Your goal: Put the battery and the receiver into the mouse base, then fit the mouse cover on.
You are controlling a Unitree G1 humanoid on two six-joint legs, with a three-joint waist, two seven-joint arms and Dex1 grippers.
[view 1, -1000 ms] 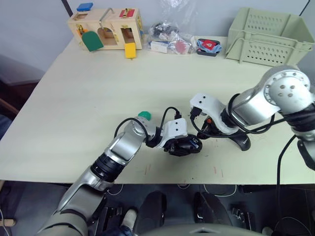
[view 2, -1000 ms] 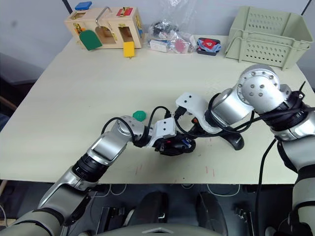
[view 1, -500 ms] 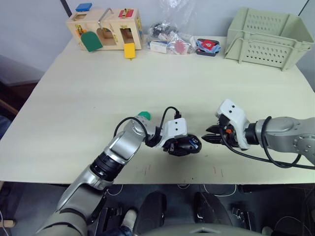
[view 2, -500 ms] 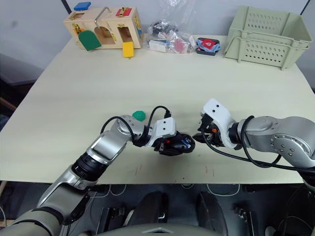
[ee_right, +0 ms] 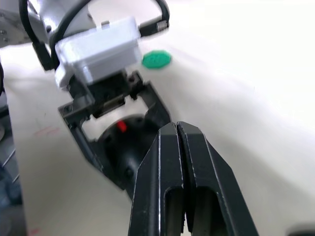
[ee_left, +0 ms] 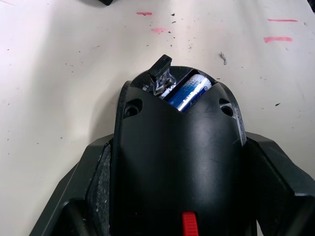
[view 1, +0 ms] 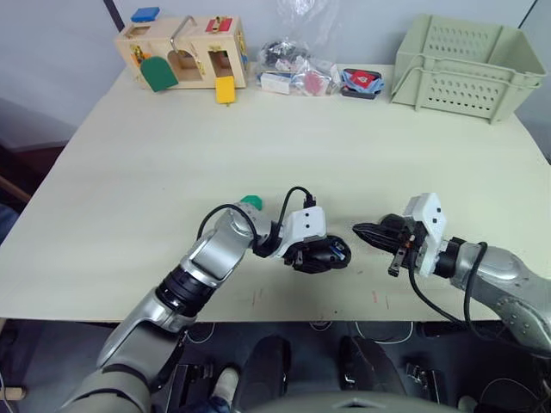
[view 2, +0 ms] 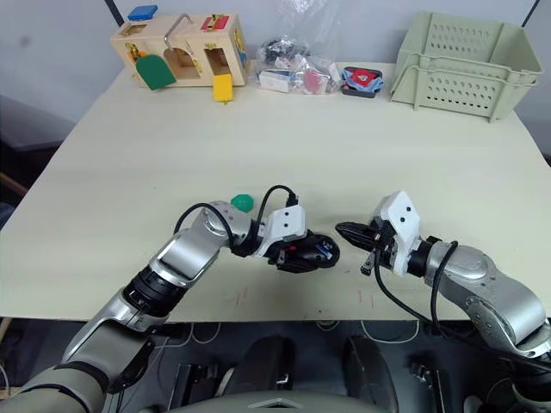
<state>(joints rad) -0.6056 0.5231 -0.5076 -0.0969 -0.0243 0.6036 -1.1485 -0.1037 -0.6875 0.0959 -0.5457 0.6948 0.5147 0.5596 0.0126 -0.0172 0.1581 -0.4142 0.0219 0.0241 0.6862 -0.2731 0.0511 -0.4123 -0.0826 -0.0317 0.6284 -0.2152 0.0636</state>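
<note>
Holding the mouse base [view 1: 320,255] in my left gripper [view 1: 312,255], fingers clamped on its two sides, I have it low over the table [view 1: 172,163] near the front edge. It is a black oval body with a small red patch [ee_left: 189,225] on top and a screw recess on either side. At its open end the battery [ee_left: 188,92] already lies in its bay — white with a blue wrap, only the tip of it showing past the black shell. Just beside the battery a small dark stub on a clear mount [ee_left: 161,74] sticks up at the rim; I cannot tell whether that is the receiver.

My right gripper [view 1: 365,232] sits just to the right of the base, apart from it, tips pointing toward it. Its two black fingers [ee_right: 170,162] are pressed flat together with nothing between them.

A green disc [view 1: 251,202] lies on the table behind my left wrist. Along the far edge stand a wooden toy box [view 1: 183,50], some clear bags of small parts [view 1: 297,67] and a pale green crate [view 1: 465,64] — all well apart from my hands
</note>
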